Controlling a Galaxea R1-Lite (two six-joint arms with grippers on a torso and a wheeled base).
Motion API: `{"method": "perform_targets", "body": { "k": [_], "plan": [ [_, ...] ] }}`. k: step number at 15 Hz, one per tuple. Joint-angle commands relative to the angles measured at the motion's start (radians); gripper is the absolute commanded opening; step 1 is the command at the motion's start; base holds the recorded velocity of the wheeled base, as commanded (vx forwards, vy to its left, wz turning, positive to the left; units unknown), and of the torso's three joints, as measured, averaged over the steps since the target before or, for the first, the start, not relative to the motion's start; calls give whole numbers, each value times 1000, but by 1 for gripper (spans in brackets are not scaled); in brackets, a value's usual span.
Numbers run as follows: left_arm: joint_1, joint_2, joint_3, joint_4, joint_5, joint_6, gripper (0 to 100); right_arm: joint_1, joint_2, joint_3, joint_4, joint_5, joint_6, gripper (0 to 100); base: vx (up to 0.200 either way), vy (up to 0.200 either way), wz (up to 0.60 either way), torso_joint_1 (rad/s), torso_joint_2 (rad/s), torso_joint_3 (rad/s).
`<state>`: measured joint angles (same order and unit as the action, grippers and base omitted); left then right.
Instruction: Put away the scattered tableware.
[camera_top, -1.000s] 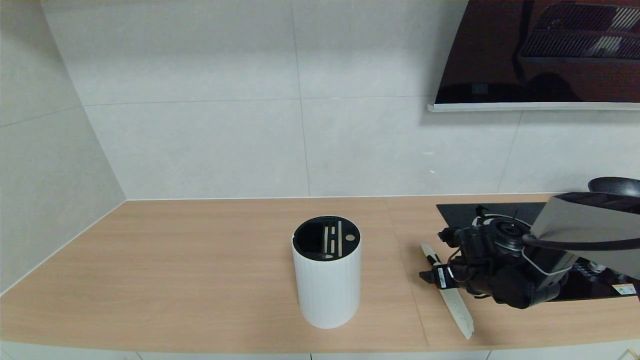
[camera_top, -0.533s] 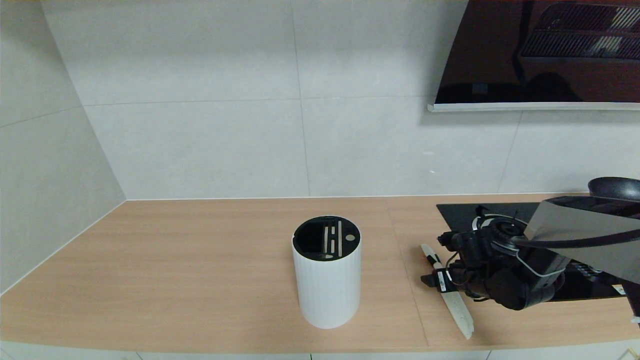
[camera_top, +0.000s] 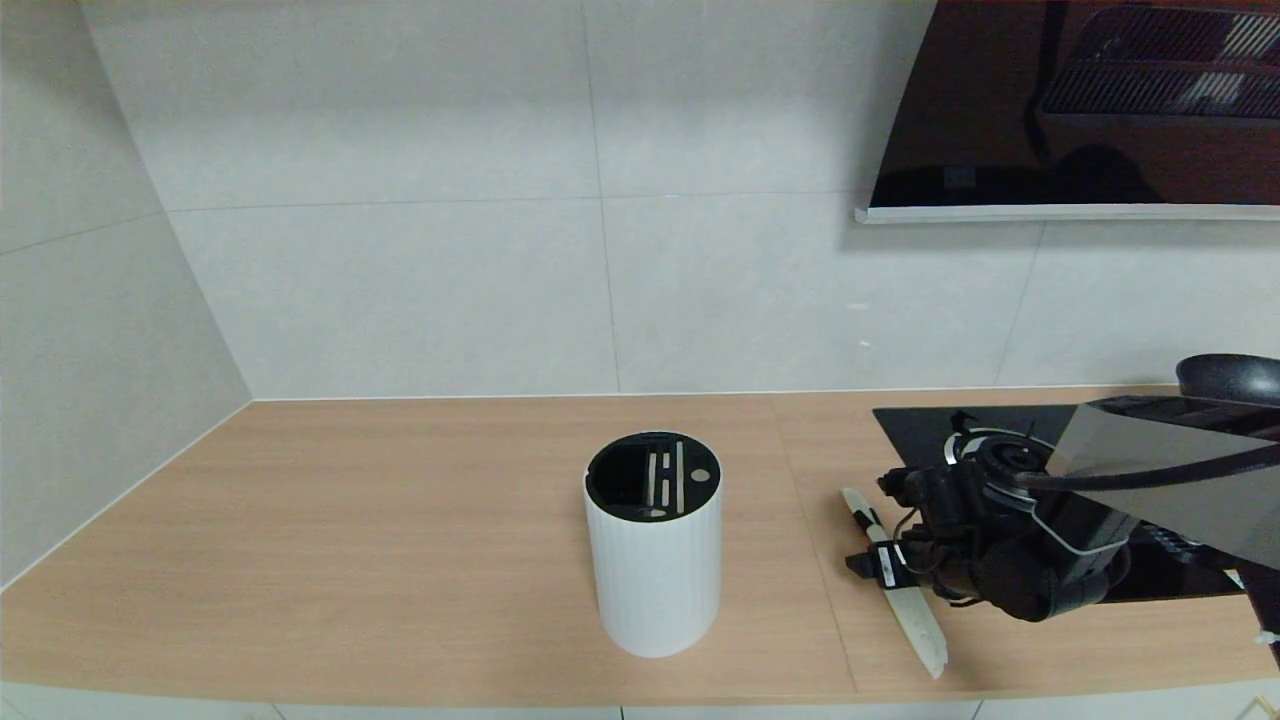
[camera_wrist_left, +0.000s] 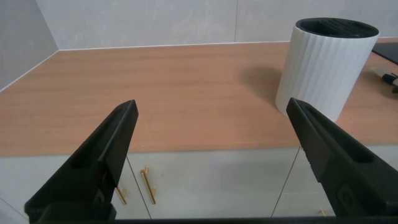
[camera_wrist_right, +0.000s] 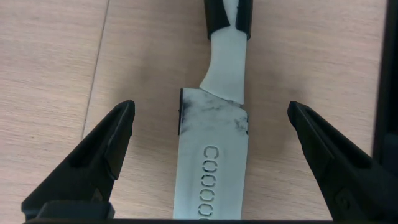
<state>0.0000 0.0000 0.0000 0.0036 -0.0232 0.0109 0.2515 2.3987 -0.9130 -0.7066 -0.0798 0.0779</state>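
Observation:
A white knife (camera_top: 912, 612) with a black-and-white handle lies on the wooden counter (camera_top: 400, 520), to the right of the holder and beside the cooktop. My right gripper (camera_top: 882, 522) hangs just over it, open. In the right wrist view the blade (camera_wrist_right: 214, 155) runs between the two fingers of the right gripper (camera_wrist_right: 210, 112), which do not touch it. The white ribbed cylindrical knife holder (camera_top: 655, 560) stands mid-counter, with a black slotted top. My left gripper (camera_wrist_left: 211, 109) is open and empty, off the counter's front edge, with the holder (camera_wrist_left: 326, 62) ahead of it.
A black cooktop (camera_top: 925, 425) sits at the counter's right end, behind my right arm. A dark range hood (camera_top: 1080, 110) hangs on the tiled wall above. Cabinet doors with gold handles (camera_wrist_left: 146, 185) lie below the counter edge. Bare counter stretches left of the holder.
My right arm has sunk slightly and drawn a little to the right over the knife. The knife and holder have not moved.

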Motion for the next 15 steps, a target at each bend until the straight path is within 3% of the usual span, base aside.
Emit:
{"method": "perform_targets", "body": {
  "k": [1,4,5,15],
  "plan": [
    [0,0,0,1,0,0,100,0,7,2,-1,0,0,100,0,0,0,0,0,0],
    [0,0,0,-1,0,0,100,-1,23,-1,-1,-11,-1,100,0,0,0,0,0,0],
    [0,0,0,-1,0,0,100,-1,27,-4,-1,-11,-1,0,0,0,0,0,0,0],
    [0,0,0,-1,0,0,100,-5,42,-23,-2,-35,-1,0,0,0,0,0,0,0]
  ]
}}
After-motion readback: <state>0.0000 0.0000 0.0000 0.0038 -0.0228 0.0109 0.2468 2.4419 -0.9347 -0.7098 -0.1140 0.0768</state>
